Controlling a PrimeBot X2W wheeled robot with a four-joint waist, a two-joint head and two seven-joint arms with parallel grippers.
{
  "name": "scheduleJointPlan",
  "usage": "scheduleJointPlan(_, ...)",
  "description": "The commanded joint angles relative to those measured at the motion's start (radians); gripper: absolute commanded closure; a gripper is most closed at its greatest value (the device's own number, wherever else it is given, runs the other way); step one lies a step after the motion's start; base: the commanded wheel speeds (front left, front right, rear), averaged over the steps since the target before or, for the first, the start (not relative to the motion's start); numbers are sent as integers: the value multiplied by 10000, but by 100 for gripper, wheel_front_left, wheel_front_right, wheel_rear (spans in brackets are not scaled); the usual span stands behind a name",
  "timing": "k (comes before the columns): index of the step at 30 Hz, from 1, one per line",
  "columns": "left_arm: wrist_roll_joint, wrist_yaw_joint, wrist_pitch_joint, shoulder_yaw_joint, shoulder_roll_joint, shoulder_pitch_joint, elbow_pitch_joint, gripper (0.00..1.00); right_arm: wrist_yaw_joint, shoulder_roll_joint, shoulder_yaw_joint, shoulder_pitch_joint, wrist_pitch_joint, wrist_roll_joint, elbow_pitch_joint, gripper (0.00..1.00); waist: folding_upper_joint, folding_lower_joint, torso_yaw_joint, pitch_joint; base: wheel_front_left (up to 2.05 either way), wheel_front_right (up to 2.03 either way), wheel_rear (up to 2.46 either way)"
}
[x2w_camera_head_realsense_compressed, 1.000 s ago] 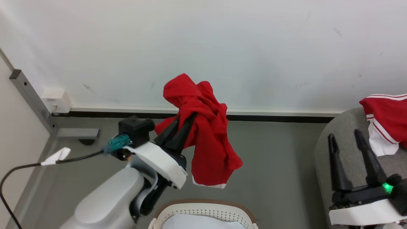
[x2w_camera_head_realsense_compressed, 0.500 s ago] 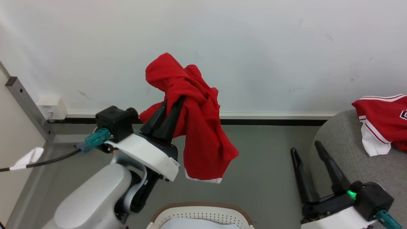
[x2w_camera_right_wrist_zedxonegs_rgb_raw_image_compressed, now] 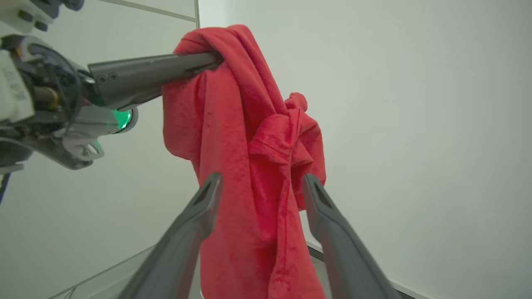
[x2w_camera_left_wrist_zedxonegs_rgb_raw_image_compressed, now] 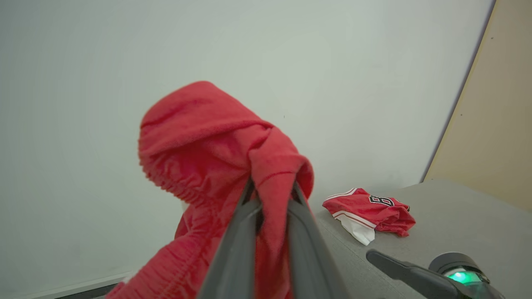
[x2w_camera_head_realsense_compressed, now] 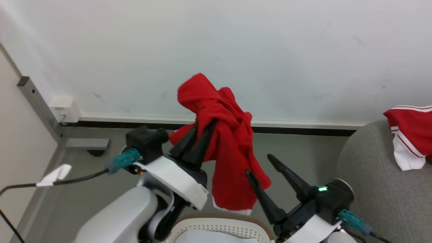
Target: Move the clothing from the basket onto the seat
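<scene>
Red cloth decides the coming move: the red garment point(x2w_camera_head_realsense_compressed: 229, 152) hangs from the left tool point(x2w_camera_head_realsense_compressed: 204, 125), whose two fingers are pressed together on a bunched fold near its top. Its long axis runs straight down from that pinch toward the basket point(x2w_camera_head_realsense_compressed: 219, 227) directly beneath. The right tool point(x2w_camera_head_realsense_compressed: 258, 164) sits lower and to the right of the pinch, with its fingers spread wide and holding nothing, pointing up and leftward at the garment's lower half. In the right wrist view the hanging cloth lies in the gap between those fingers, though I cannot tell whether they touch it. The seat point(x2w_camera_head_realsense_compressed: 371, 175) lies off to the right of both tools, nearer the right one, with a second red garment point(x2w_camera_head_realsense_compressed: 410, 131) lying on it. Judging from that, the carry must go rightward, away from the basket, and the right arm looks better placed to take the dangling end.
</scene>
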Motion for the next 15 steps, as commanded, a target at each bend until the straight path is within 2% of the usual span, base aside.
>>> scheduleJointPlan(1, 54, -64, -10, -77, -118, 156, 44, 100, -22, 39, 285, -210, 70, 172, 232, 0, -1, -1, 190, -71, 0, 0, 0)
scheduleJointPlan(8, 107, -388, 129, -687, -635, 224, 238, 100, -24, 231, 1080, -692, 40, 686, 1335, 0, -1, -1, 747, -309, 0, 0, 0)
scheduleJointPlan(15, 71, -553, 290, -1222, -1052, 377, 128, 100, -24, 550, 1383, -963, -154, 929, 2954, 0, -1, -1, 1261, -533, 0, 0, 0)
